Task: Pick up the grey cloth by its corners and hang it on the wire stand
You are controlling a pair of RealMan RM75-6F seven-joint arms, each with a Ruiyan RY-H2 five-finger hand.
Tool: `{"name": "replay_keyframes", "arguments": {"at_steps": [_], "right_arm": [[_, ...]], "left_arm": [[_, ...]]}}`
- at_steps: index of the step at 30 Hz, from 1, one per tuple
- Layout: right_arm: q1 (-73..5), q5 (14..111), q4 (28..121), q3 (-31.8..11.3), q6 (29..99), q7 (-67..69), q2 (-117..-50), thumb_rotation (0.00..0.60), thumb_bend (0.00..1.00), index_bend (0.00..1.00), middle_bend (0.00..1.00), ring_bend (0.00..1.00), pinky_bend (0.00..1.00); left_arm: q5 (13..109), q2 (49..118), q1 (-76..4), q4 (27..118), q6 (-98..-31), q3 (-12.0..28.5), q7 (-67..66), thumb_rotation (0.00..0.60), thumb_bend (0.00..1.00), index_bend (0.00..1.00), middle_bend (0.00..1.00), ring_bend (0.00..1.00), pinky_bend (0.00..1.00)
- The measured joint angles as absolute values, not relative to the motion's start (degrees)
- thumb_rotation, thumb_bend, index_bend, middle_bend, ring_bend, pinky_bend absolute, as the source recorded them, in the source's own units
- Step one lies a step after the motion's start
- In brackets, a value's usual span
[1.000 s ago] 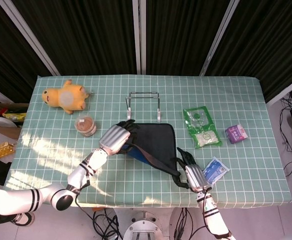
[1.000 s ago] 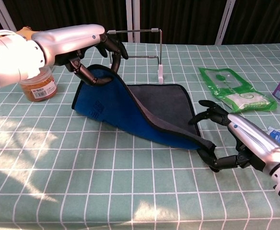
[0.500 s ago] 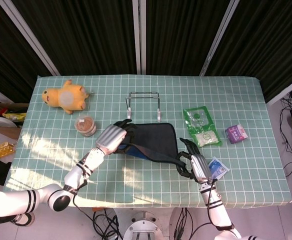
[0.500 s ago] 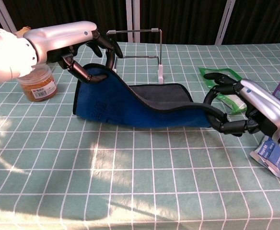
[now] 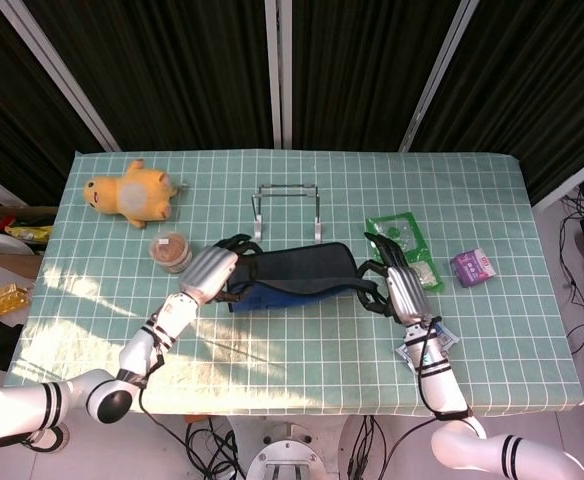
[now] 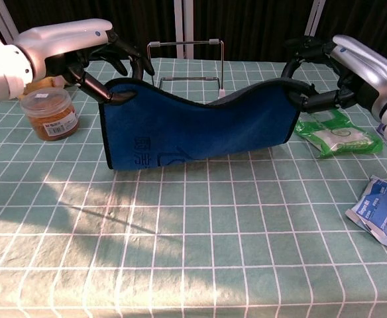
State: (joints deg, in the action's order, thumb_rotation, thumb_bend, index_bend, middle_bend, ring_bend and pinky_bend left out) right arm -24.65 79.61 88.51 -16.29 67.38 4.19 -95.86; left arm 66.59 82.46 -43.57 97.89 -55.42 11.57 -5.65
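The cloth [image 6: 193,126] hangs lifted between both hands, its blue side facing the chest camera, its lower edge near the table. In the head view the cloth [image 5: 297,272] shows as a dark band with a blue edge. My left hand [image 6: 91,56] pinches its upper left corner; the left hand [image 5: 217,270] sits at the band's left end. My right hand [image 6: 326,73] pinches the upper right corner; the right hand [image 5: 397,285] is at the right end. The wire stand [image 6: 187,66] stands just behind the cloth, and the wire stand [image 5: 287,210] is bare.
A jar [image 6: 48,112] of brown spread sits left of the cloth. A yellow plush toy [image 5: 132,195] lies far left. A green packet [image 6: 332,136], a purple pack [image 5: 472,267] and a blue-white sachet [image 6: 382,209] lie on the right of the checked tablecloth [image 6: 193,252].
The right hand has risen and moved back toward the stand, lifting the cloth off the table. The right hand swung up and away, pulling the cloth into a spread hanging sheet.
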Motion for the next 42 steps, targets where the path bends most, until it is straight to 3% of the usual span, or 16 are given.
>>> {"name": "replay_keyframes", "arguments": {"at_steps": [13,21,25,26,27,29,30,31,36,39,42], "right_arm": [[-36.67,72.94,81.80,-26.51,61.95,-1.87,-98.11,0.600,0.57,1.00,0.10,0.00,0.00],[-46.81,69.24,67.73,-31.95,58.86,-3.46,-101.83,0.600,0.55,1.00,0.13,0.00,0.00],[-52.54,68.57,57.03,-33.80,58.38,-2.64,-105.41,0.600,0.59,1.00,0.17,0.00,0.00],[-54.58,68.33,53.13,-34.35,58.09,-2.32,-106.65,0.600,0.59,0.96,0.16,0.00,0.00],[-56.19,68.13,50.03,-34.71,57.75,-2.13,-107.57,0.600,0.57,0.85,0.13,0.00,0.00],[-60.11,67.55,42.38,-35.28,56.12,-2.08,-109.60,0.600,0.42,0.29,0.03,0.00,0.00],[-61.88,67.20,39.02,-35.45,54.88,-2.30,-110.42,0.600,0.36,0.13,0.00,0.00,0.00],[-63.72,66.84,35.69,-35.58,53.35,-2.62,-111.22,0.600,0.27,0.00,0.00,0.00,0.00],[-74.04,64.95,20.90,-35.73,45.20,-4.73,-115.38,0.600,0.13,0.00,0.00,0.00,0.00],[-76.53,64.10,18.52,-34.98,41.90,-5.24,-116.52,0.600,0.02,0.00,0.00,0.00,0.00],[-76.28,63.39,19.44,-34.33,41.48,-5.11,-116.17,0.600,0.01,0.00,0.00,0.00,0.00]], "left_arm": [[56.84,84.71,-49.48,89.37,-53.74,18.98,-9.59,0.600,0.43,0.87,0.26,0.13,0.24],[49.01,87.81,-58.09,76.13,-49.50,25.56,-11.89,0.600,0.43,0.87,0.30,0.15,0.24],[45.78,90.47,-62.40,66.11,-46.38,27.95,-11.71,0.600,0.43,0.87,0.30,0.16,0.25],[44.73,91.43,-63.73,62.50,-45.13,28.52,-11.60,0.600,0.43,0.84,0.30,0.16,0.25],[43.94,92.19,-64.73,59.67,-44.07,28.88,-11.54,0.600,0.43,0.74,0.28,0.15,0.24],[42.23,93.92,-67.01,52.87,-40.88,29.38,-11.49,0.600,0.37,0.26,0.15,0.13,0.21],[41.55,94.56,-67.91,50.06,-39.06,29.44,-11.51,0.600,0.32,0.07,0.08,0.12,0.19],[40.90,95.20,-68.80,47.42,-37.06,29.47,-11.51,0.600,0.28,0.01,0.05,0.12,0.18],[40.23,98.02,-71.77,39.30,-29.10,29.29,-10.07,0.600,0.15,0.00,0.03,0.15,0.16],[41.80,99.02,-72.34,37.91,-30.28,28.85,-8.05,0.600,0.15,0.00,0.03,0.15,0.16],[43.90,98.72,-71.97,38.55,-32.76,28.37,-6.61,0.600,0.15,0.00,0.03,0.15,0.16]]}}
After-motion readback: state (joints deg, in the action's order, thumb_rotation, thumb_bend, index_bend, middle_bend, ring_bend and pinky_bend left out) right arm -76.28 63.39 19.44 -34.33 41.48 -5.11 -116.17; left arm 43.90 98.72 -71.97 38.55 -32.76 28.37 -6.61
